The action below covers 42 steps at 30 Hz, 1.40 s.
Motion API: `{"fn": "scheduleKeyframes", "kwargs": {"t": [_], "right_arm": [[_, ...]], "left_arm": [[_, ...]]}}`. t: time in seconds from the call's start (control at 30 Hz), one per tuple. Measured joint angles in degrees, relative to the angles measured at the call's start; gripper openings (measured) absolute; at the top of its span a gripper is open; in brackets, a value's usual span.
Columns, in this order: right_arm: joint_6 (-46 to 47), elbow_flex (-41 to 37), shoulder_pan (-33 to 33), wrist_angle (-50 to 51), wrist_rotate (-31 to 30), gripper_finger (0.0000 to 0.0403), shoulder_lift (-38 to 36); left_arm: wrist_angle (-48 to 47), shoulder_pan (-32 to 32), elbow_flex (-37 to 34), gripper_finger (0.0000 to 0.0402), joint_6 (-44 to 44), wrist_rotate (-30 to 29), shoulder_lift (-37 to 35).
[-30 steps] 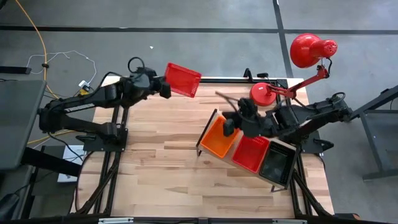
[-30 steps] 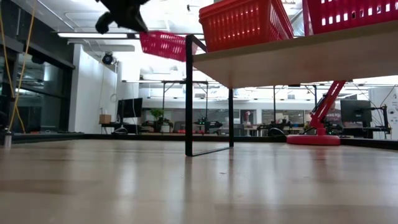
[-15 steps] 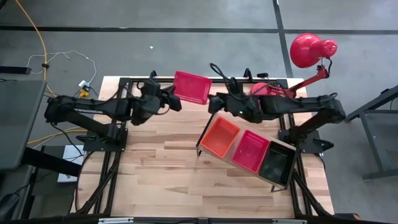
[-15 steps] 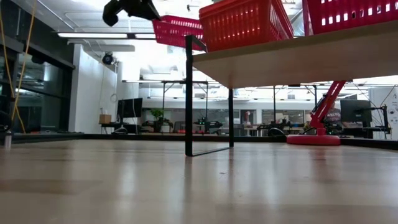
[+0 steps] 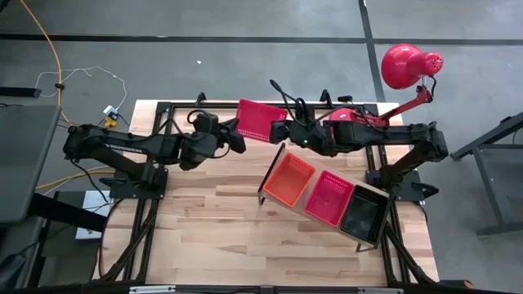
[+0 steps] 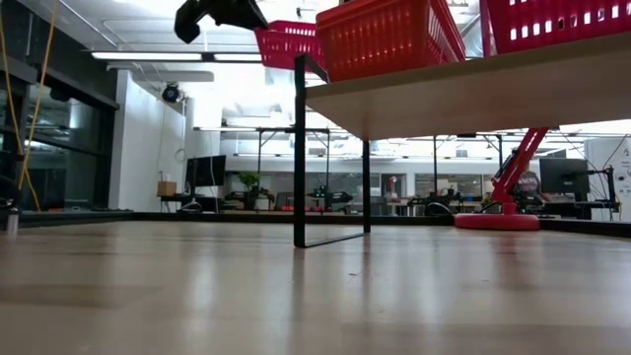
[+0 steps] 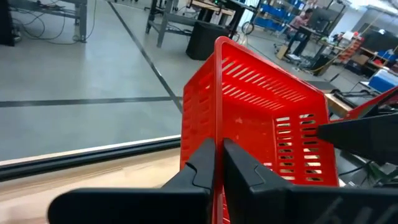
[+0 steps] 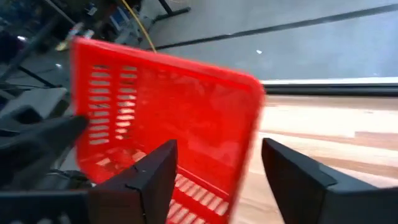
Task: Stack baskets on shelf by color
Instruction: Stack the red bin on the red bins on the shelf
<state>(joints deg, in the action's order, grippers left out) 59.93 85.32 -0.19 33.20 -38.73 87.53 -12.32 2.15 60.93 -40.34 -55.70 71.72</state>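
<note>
Mid-handover: left gripper (image 7: pixel 217 163) clenched on red basket (image 5: pixel 261 121) rim, aloft at table's 12 o'clock. Right gripper (image 8: pixel 214 177) spread wide, straddling far wall. Next, probably: close, then left release. Shelf (image 5: pixel 369 194) at 4 o'clock.

- The wooden tabletop (image 5: pixel 221 204) of pale planks stands on a grey concrete floor (image 5: pixel 245 65) crossed by dark seam lines.
- A red desk lamp (image 5: pixel 404 65) rises at the tabletop's far right corner; its round base (image 6: pixel 496 221) rests on the tabletop's far edge.
- Off the tabletop's far left corner, a yellow cable (image 5: pixel 45 49) and a white cable (image 5: pixel 90 77) lie on the floor.
- Beyond the tabletop, a bright open hall holds rows of workbenches (image 6: pixel 404 205) and a dark monitor (image 6: pixel 205 173).
- A strip ceiling light (image 6: pixel 148 56) glows above a white wall (image 6: pixel 148 148) left of the monitor.
</note>
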Motion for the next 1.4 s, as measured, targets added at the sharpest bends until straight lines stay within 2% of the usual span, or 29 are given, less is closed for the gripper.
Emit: {"fn": "scheduleKeyframes", "kwargs": {"t": [0.13,0.33,0.4,0.53,0.6,0.7,0.87,1.0,1.2,1.3,1.4], "right_arm": [[2.72,0.00,-0.97,3.91,0.72,0.0177,0.40],[2.45,0.02,-1.35,5.05,1.54,0.0041,0.67],[1.49,0.02,-1.35,5.06,1.37,0.0012,0.70],[1.74,0.02,-1.39,5.32,1.72,0.0021,0.70],[1.70,0.02,-1.37,5.67,1.66,0.0012,0.70],[1.72,0.02,-1.44,5.89,1.26,0.0004,0.70],[1.58,0.02,-1.37,6.10,1.32,0.0002,0.68],[1.29,0.02,-1.75,10.31,1.72,0.0000,0.11],[-5.73,0.02,-2.10,17.63,1.11,0.0000,-5.99],[-13.71,0.12,-1.52,17.74,7.50,0.0000,-11.48],[-17.24,0.20,-0.95,19.18,20.42,0.0000,-17.01]], "left_arm": [[1.95,-0.02,0.00,0.0000,1.32,-0.01,0.00],[4.99,0.04,0.00,0.0000,3.08,1.36,0.02],[5.53,0.01,0.00,0.0001,4.08,1.53,0.02],[7.03,0.21,0.00,0.0017,7.24,2.85,0.02],[7.81,0.69,0.00,0.0034,8.92,4.98,0.02],[9.05,1.21,0.01,0.0071,10.76,8.00,-0.02],[9.29,0.95,1.67,0.0150,14.28,9.39,-0.01],[8.73,0.52,4.02,0.0206,17.09,12.77,-0.56],[5.70,-1.21,7.65,0.0246,20.47,18.19,-5.09],[5.22,-2.64,7.72,0.0247,23.48,21.60,-8.33],[3.26,-4.45,7.72,0.0244,26.40,22.92,-11.46]]}}
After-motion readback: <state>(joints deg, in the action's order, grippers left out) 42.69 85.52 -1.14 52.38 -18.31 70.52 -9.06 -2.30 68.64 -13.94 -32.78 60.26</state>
